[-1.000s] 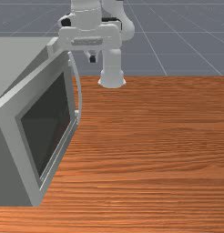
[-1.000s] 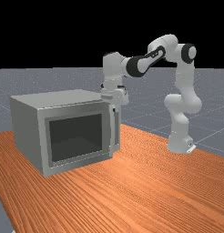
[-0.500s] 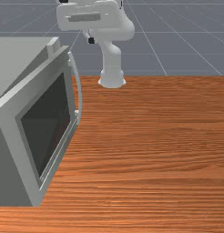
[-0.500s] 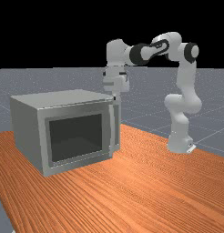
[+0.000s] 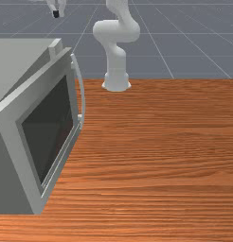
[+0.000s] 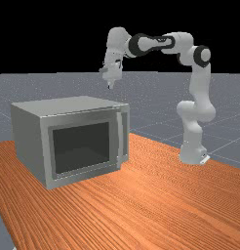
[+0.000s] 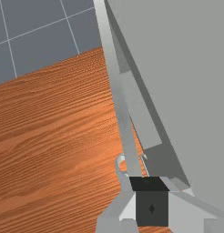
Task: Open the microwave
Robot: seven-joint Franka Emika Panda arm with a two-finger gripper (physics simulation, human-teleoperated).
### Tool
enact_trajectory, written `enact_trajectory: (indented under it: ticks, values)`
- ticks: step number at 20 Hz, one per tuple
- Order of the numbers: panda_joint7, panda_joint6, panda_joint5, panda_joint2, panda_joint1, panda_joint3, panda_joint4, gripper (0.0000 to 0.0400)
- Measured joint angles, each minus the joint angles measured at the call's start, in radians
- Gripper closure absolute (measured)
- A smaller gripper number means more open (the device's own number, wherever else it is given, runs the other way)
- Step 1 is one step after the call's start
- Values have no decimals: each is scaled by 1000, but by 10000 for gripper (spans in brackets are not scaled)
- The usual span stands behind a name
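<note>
- The gripper has just gone up, and it has moved toward the far view's left, with the arm stretching behind it.
- The jaws stand closed together, as I judge it, with nothing held between them.
- The microwave sits on the counter, at the front view's left; it has kept the same place.
- Its door is a little ajar: in the wrist view, its top edge stands apart from the body, and the opening is wider toward the handle.
- This opening looks the same as in the earlier pictures, so the last move has brought only the hand to another place.
- For the task, the door is unlatched but still far from fully open.
- I think the hand is taking position to come down behind the free edge and push the door outward from inside.
- The next move needs care: if the jaws descend too much over the door or the roof, they may hit it, or even push the door shut again.
</note>
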Motion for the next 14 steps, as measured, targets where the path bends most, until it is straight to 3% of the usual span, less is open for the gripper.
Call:
enact_trajectory:
  ticks: [8, 14]
  values:
    - [9, 138, -98, 58, -11, 0, -91, 400]
    - [8, 221, -118, 60, -24, -12, -199, 400]
